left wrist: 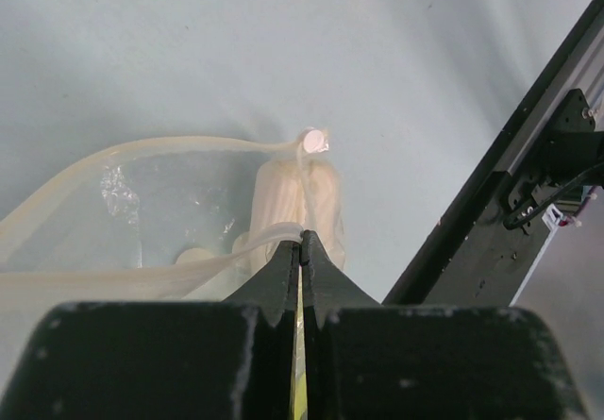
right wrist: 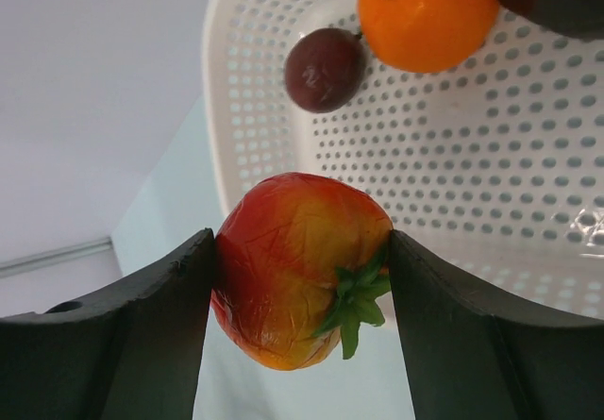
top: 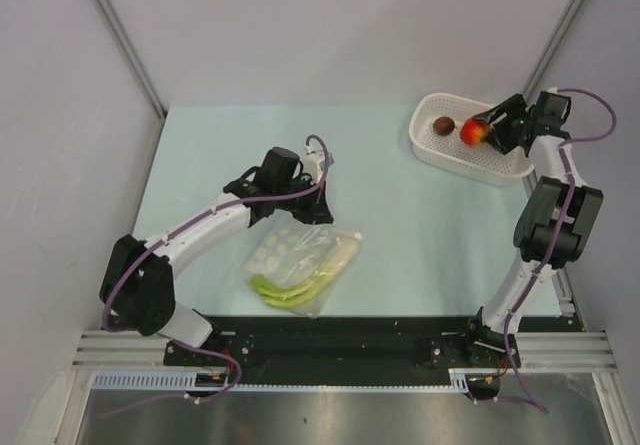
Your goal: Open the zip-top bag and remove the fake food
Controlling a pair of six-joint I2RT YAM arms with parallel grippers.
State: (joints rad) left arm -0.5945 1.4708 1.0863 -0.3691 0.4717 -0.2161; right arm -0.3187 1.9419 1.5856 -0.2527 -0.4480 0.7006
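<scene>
While your right gripper (right wrist: pixel 302 278) hovers: jaws clamp the red tomato (right wrist: pixel 278 250) over the perforated basket (right wrist: pixel 219 109).
Left gripper (left wrist: pixel 302 247): shut, pinching the zip-top bag (left wrist: pixel 160 193) at its edge.
Table (top: pixel 430 255): bag, basket well apart.

Pale grey walls (top: pixel 350 25) enclose a light mint-green table (top: pixel 420 235).

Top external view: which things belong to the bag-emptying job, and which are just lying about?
Job: zip-top bag, green stalks and pale piece inside it, tomato in right gripper, dark lump, left gripper on the bag, white basket.
Other: purple cables.
</scene>
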